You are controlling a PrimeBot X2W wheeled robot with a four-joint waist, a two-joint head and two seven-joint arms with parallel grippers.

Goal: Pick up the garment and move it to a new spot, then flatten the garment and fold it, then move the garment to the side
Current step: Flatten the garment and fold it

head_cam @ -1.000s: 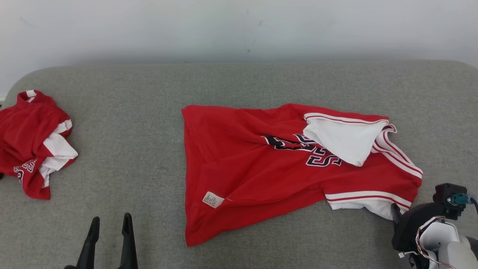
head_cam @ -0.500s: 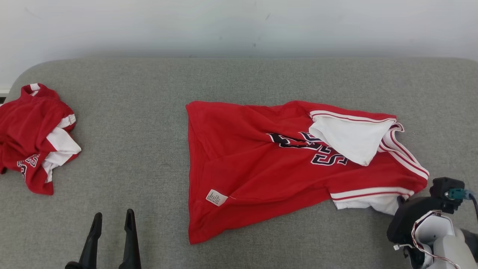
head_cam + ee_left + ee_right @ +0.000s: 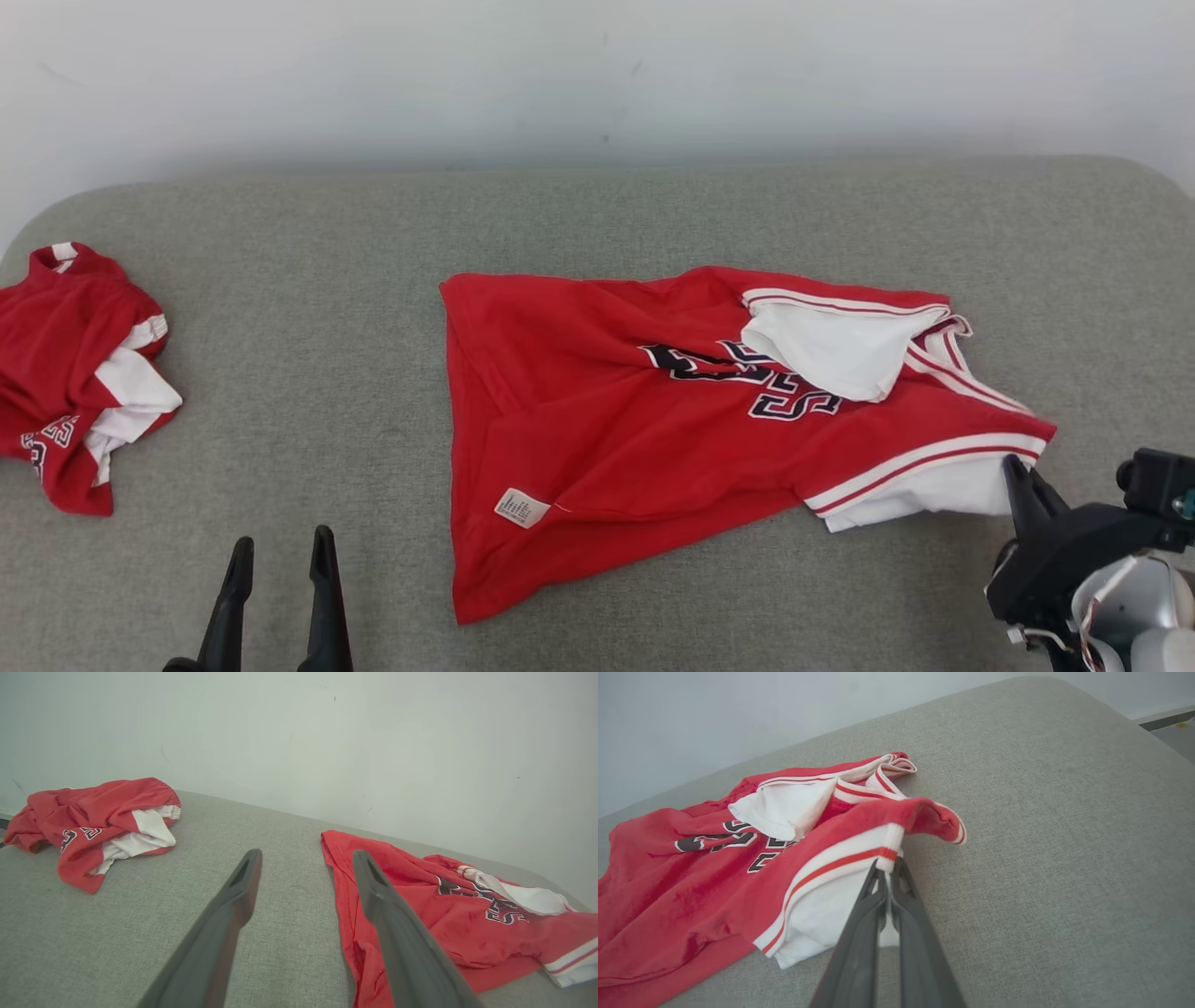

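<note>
From the head camera I see the red jersey (image 3: 644,439) lying spread out near the middle of the grey cushion (image 3: 308,308), a little toward my right side. Dark lettering (image 3: 747,383) runs across it, and a white flap of cloth (image 3: 826,350) is folded over just beside the letters. A small white label (image 3: 521,507) shows near its lower left corner, and the rest of the red cloth lies in loose creases, not flat. My right gripper (image 3: 888,868) has its two dark fingers pressed together on the white hem with the red stripe at the jersey's right end. In the right wrist view the cloth is pinched between the tips, and the red edge just beyond them curls over on itself. My left gripper (image 3: 280,541) is at the lower left with its fingers apart and nothing between them. It is over bare cushion, and in the head view it is clear of the jersey's left edge. A second red and white garment (image 3: 65,373) lies crumpled at the far left of the cushion, well apart from the jersey. A pale wall (image 3: 560,75) runs behind the cushion.
</note>
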